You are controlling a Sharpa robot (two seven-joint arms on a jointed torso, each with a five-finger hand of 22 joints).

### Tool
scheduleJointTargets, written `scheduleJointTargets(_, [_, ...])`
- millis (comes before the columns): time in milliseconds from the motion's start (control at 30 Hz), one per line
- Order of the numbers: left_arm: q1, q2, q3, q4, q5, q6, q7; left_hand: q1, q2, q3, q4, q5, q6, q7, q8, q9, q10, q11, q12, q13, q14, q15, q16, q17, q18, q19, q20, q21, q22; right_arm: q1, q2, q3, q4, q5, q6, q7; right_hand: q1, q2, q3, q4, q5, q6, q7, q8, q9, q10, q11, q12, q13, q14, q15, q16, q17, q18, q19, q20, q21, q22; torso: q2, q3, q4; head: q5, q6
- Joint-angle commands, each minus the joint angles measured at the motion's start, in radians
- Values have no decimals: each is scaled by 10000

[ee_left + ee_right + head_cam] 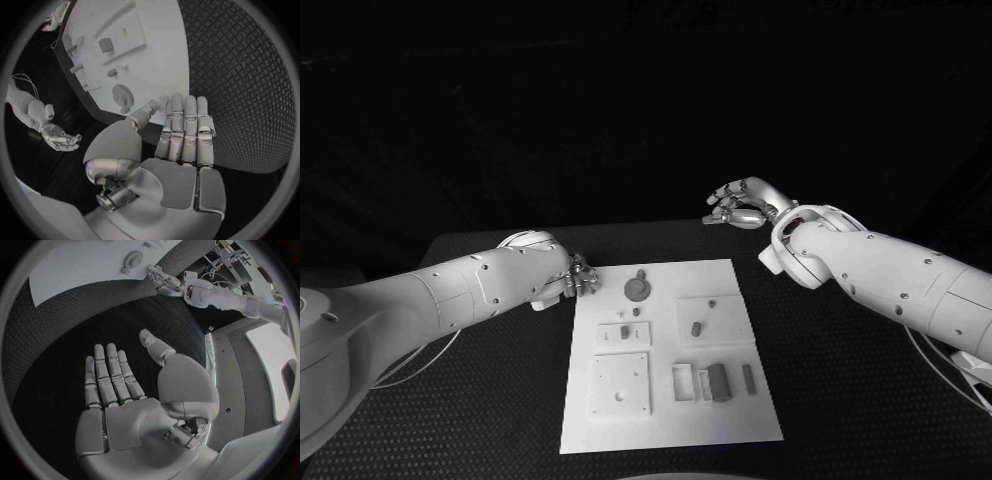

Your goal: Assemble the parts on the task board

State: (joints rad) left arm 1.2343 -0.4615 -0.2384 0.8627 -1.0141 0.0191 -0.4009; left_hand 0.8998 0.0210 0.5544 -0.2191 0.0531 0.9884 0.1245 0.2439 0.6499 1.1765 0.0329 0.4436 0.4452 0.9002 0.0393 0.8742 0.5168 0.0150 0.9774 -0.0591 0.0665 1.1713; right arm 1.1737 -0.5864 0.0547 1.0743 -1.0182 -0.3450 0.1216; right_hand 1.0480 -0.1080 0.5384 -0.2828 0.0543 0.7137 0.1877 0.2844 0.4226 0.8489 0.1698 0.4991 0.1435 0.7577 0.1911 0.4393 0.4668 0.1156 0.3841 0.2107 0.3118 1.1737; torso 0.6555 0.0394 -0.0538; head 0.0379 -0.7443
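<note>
White rectangular task board point(668, 400): left hand point(577, 277) at its far left corner, fingers extended together, empty. Right hand point(744, 205) beyond its far right corner, fingers extended, empty.

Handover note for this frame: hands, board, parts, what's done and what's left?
Left hand: open, holds nothing, at the board's far left corner.
Right hand: open, holds nothing, past the table's far edge, beyond the board's far right corner.
Parts: round part at the far end, others spread across the board, a dark block near the right edge.
Done: cannot tell.
Left: pick and seat parts.
</note>
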Motion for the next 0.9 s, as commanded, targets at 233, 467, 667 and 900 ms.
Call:
scheduleJointTargets(233, [6,-131,6,169,119,24,31,212,432,436,-149,-44,712,-293,412,53,709,-272,209,164,163,-74,61,120,-85,145,-52,73,52,-4,-11,2,-3,-20,80,101,-57,-2,3,7,-43,-75,467,57,-18,-10,72,-25,-13,-17,30,-37,16,-173,-55,-27,-44,24,-15,7,2,-37,-23])
scheduleJointTargets(467, [14,-558,14,716,1144,-134,-162,170,473,612,-225,-41,1022,-437,595,62,1040,-400,342,277,230,-126,127,203,-109,219,-101,90,122,-9,-36,2,6,-20,70,103,-56,-4,2,6,-43,-75,466,59,-20,-10,72,-24,-17,-16,30,-41,20,-174,-55,-26,-48,28,-14,14,4,-33,-20])
scheduleJointTargets(667, [68,-1316,83,1942,2077,-818,-299,127,476,638,-270,-41,1067,-459,618,51,1113,-423,311,275,269,-149,137,222,-116,263,-128,110,164,-9,-95,2,32,-20,63,100,-59,-4,1,7,-43,-75,467,60,-21,-10,72,-23,-20,-15,31,-44,24,-175,-53,-26,-51,33,-22,23,26,-41,-29])
scheduleJointTargets(900, [137,-2261,215,3723,2202,-1656,-394,113,447,653,-311,-42,1083,-465,624,40,1148,-433,279,268,295,-160,143,232,-118,290,-145,123,194,-9,-156,2,58,-20,60,92,-69,-4,-2,13,-43,-75,467,62,-22,-9,73,-21,-25,-13,31,-48,29,-176,-52,-24,-55,38,-25,16,34,-24,-68])
